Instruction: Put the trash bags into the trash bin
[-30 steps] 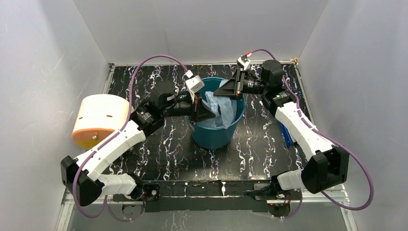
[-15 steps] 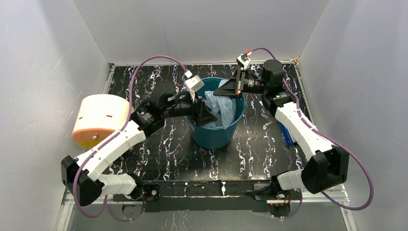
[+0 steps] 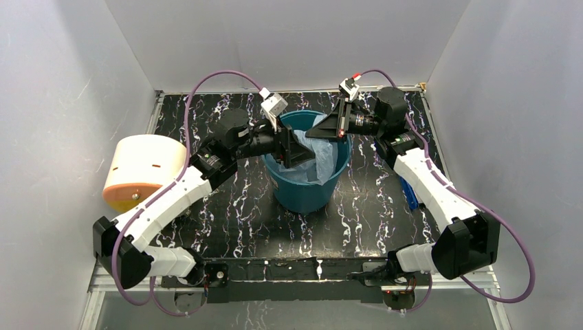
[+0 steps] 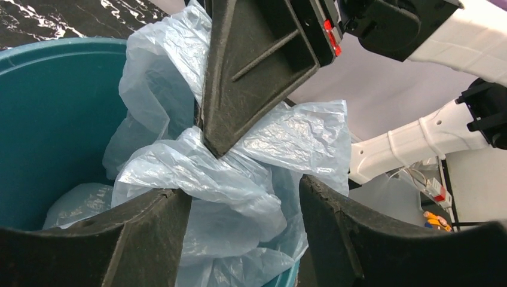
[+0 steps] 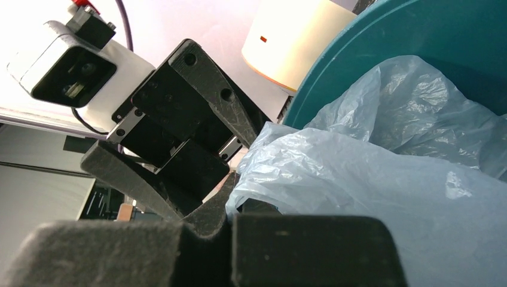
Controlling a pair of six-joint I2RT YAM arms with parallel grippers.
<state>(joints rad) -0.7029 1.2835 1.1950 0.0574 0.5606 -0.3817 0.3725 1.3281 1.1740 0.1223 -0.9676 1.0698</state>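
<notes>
The teal trash bin (image 3: 302,189) stands upright mid-table. A crinkled light-blue trash bag (image 3: 322,161) lies mostly inside it, and part of it rises above the rim. My left gripper (image 3: 301,154) hangs open over the bin's left side. In the left wrist view its fingers (image 4: 149,230) stand apart, with the bag (image 4: 197,179) loose between them and the bin wall (image 4: 48,119) to the left. My right gripper (image 3: 314,132) reaches in over the right rim. It is shut on the bag's upper fold (image 5: 370,179), which bunches at its closed tips (image 5: 232,221).
A cream cylinder with an orange end (image 3: 141,172) lies at the left wall, and it also shows in the right wrist view (image 5: 299,36). A blue object (image 3: 409,192) sits behind the right arm. White walls close in on three sides.
The left gripper has opened, let go of the bag and swung farther over the bin. The right gripper has closed on the bag's top fold.
</notes>
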